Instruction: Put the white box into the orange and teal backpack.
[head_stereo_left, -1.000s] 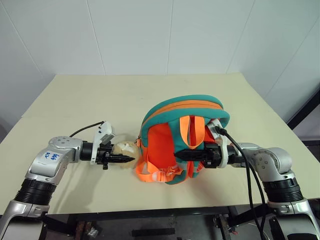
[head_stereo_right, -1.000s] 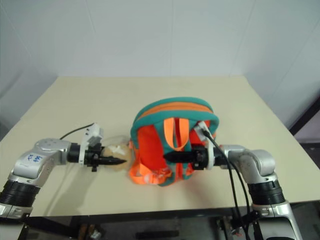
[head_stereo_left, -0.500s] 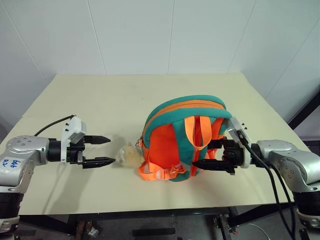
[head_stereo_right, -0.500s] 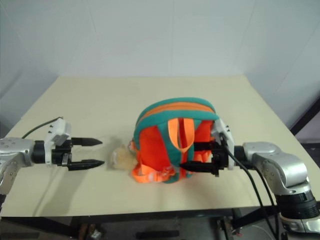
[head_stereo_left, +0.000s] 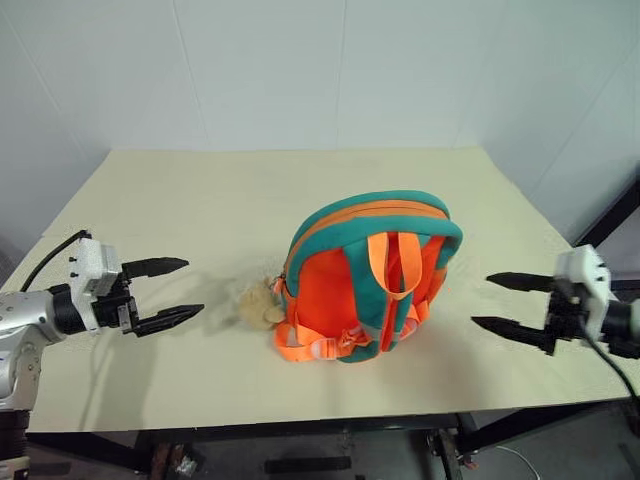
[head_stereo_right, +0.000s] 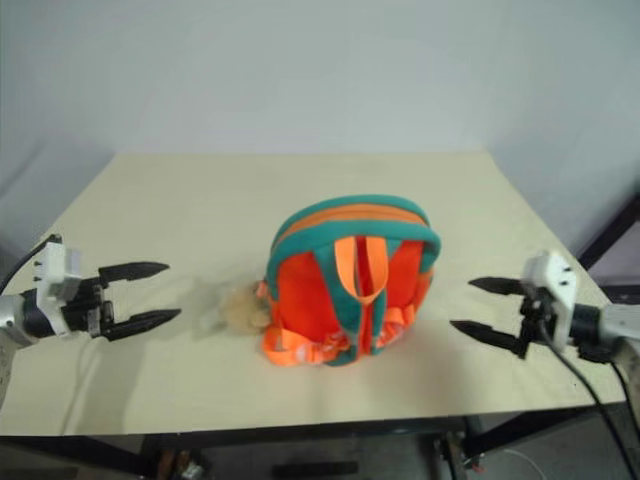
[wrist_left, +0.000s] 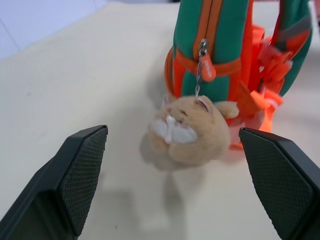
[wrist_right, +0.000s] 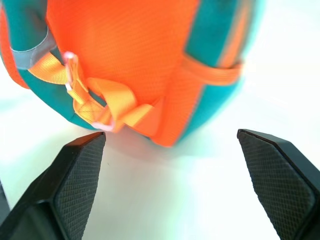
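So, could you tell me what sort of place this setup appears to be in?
Probably an indoor lab or test room: a plain cream table against bare white panelled walls, with just the orange and teal backpack on it.

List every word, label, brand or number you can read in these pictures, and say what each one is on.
No text can be read in these pictures.
The orange and teal backpack: no lettering or logo on the sides that show.
The plush toy: no tag or print.
The zipper pull: plain orange, unmarked.
The left gripper and right gripper: no markings on the black fingers or white housings.
The table: bare of print.
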